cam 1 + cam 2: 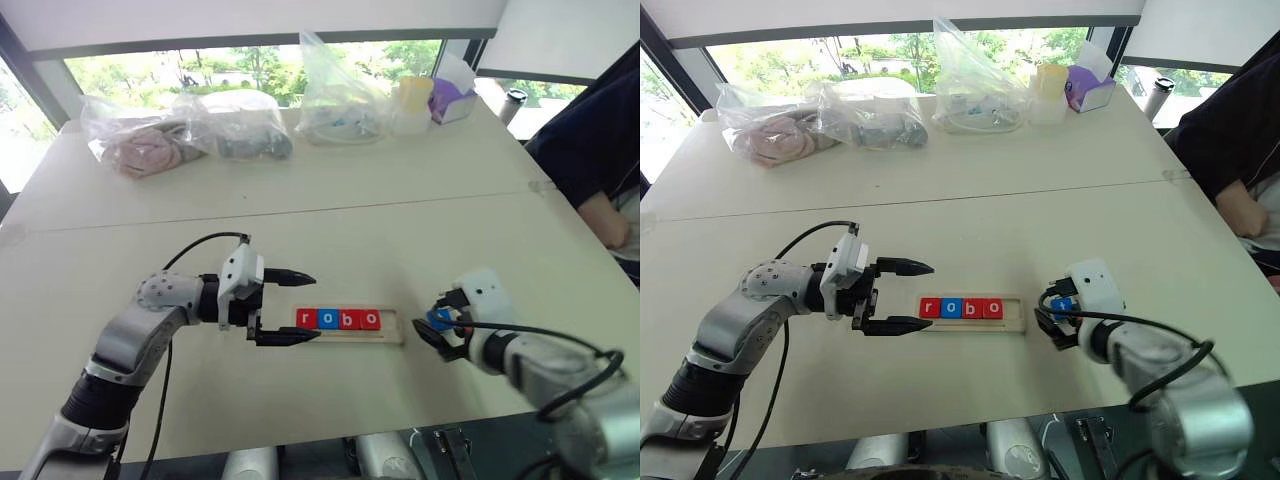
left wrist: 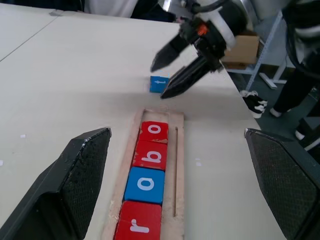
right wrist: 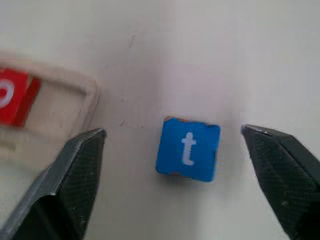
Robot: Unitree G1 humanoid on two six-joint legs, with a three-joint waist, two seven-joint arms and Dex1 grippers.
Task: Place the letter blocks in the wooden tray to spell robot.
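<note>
The wooden tray (image 1: pixel 393 329) lies in the middle of the table and holds a row of letter blocks: red r (image 1: pixel 306 318), blue o (image 1: pixel 327 319), red b (image 1: pixel 349 319), red o (image 1: pixel 371 319). Its right end is bare. A blue t block (image 3: pixel 188 149) lies flat on the table just past that end. My right gripper (image 3: pixel 173 131) hangs over it, open, one finger on each side with gaps to the block. At the tray's left end my left gripper (image 1: pixel 315 306) stands open, pointing along the tray with nothing in it.
Several clear plastic bags (image 1: pixel 180 130) with contents, a yellow cup (image 1: pixel 414 100) and a purple tissue box (image 1: pixel 452 95) stand along the far edge. A person in dark clothes (image 1: pixel 590 150) sits at the right. The table's near edge runs just below both arms.
</note>
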